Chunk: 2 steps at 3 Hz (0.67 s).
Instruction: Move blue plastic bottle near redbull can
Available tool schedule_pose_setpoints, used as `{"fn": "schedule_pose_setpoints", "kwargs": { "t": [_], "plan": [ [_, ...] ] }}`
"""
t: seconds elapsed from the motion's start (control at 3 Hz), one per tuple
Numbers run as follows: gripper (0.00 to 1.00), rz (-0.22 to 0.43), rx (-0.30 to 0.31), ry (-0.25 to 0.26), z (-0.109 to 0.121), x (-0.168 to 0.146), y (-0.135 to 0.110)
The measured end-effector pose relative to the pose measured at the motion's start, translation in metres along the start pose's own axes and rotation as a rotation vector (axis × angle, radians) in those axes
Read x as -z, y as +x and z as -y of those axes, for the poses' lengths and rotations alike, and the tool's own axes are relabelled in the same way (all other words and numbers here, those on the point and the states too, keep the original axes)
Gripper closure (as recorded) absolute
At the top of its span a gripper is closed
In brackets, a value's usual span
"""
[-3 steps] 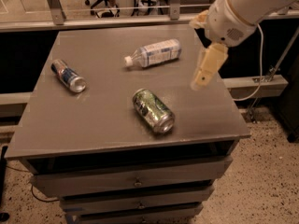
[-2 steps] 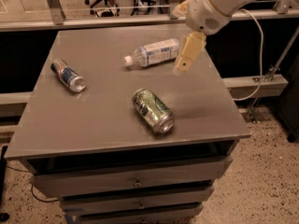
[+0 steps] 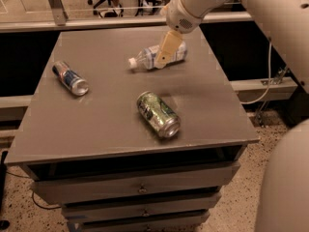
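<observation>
The blue plastic bottle (image 3: pixel 144 58) lies on its side at the back middle of the grey table (image 3: pixel 207 95), white cap pointing left. The redbull can (image 3: pixel 70 77), slim and blue-and-silver, lies on its side near the left edge, well apart from the bottle. My gripper (image 3: pixel 163 58) hangs from the white arm (image 3: pixel 193 6) and comes down over the middle of the bottle, covering part of its label. I cannot tell whether it touches the bottle.
A fatter green patterned can (image 3: pixel 158 114) lies on its side at the front middle of the table. The table is a cabinet with drawers (image 3: pixel 140 190) below. A rail (image 3: pixel 96 24) and office chairs stand behind it. A white robot part (image 3: pixel 285 187) fills the lower right.
My gripper has moved left from near the table's right edge and now sits over the bottle. The bottle and both cans have not moved.
</observation>
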State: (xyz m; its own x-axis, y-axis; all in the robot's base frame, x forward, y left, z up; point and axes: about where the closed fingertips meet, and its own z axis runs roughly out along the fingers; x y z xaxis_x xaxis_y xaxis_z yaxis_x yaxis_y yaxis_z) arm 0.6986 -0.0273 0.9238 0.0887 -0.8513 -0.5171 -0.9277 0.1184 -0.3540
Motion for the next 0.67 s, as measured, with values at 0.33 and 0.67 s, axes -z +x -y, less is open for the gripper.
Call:
{"fn": "schedule_pose_setpoints", "kwargs": {
  "t": [0.33,0.67],
  "plan": [
    [0.0,-0.026,-0.046,-0.021,0.014,-0.036,0.007],
    [0.0,-0.059,-0.072,-0.05,0.022,-0.065,0.016]
  ]
}}
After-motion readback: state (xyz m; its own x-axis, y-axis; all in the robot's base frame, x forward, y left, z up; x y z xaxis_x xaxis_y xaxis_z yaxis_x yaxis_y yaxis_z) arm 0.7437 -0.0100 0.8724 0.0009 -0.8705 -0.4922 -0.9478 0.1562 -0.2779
